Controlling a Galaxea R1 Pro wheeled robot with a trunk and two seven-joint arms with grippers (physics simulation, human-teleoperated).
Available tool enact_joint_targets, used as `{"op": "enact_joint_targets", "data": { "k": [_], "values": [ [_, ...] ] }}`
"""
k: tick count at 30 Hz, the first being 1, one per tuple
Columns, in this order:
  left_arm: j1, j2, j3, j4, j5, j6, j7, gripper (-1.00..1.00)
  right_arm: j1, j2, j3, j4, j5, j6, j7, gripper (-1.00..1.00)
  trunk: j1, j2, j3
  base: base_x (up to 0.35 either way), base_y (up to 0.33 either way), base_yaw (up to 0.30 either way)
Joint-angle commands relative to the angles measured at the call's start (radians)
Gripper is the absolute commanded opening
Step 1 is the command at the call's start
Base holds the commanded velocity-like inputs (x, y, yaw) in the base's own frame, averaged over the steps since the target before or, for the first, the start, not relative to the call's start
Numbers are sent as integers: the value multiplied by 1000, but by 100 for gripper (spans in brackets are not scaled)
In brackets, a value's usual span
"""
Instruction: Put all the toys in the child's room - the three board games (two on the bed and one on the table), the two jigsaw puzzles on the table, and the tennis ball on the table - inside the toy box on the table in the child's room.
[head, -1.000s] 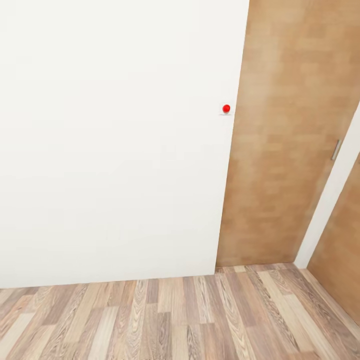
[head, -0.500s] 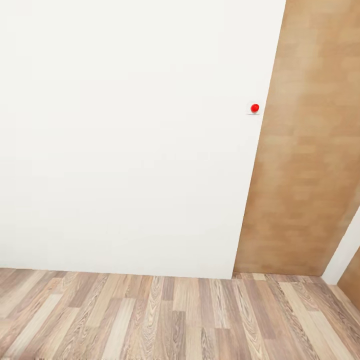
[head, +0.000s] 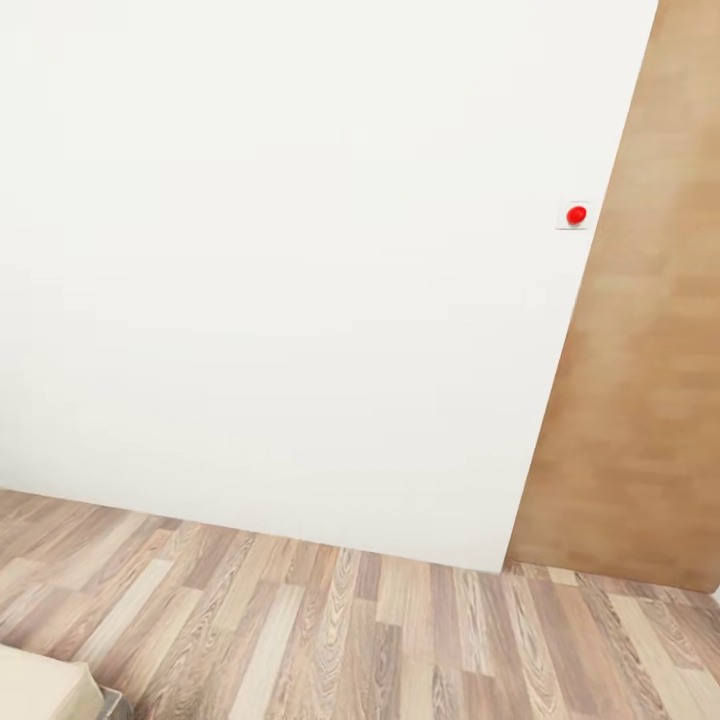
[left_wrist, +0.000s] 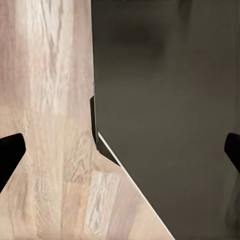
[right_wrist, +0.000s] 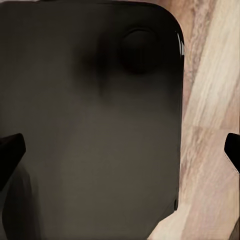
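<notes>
White wall (head: 280, 270) takes up most of the head view, with one small red button (head: 576, 214) on a pale plate near its edge, just beside a wood-grain panel (head: 650, 380). Plank floor (head: 400, 640) runs along the base, and at the lower left corner one beige mattress corner of the bed (head: 40, 690) pokes in (its grey frame just visible beside it). Both wrist views look down on the robot's dark base over the planks. The left gripper (left_wrist: 120, 150) has its black fingertips (left_wrist: 10, 150) spread wide with nothing between them; the right gripper (right_wrist: 120, 150) is likewise spread and holds nothing.
</notes>
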Motion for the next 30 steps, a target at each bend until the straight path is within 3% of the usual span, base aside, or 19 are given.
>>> {"op": "enact_joint_targets", "data": {
  "k": [1,30],
  "values": [
    [1,0,0,-1,1,-1,-1,100,1,-1,2,-2,-5,-2,-1,100,0,0,-1,0,0,279],
    [0,1,0,-1,1,-1,-1,100,1,0,0,-2,-6,-11,-1,100,0,0,-1,0,0,279]
  ]
}}
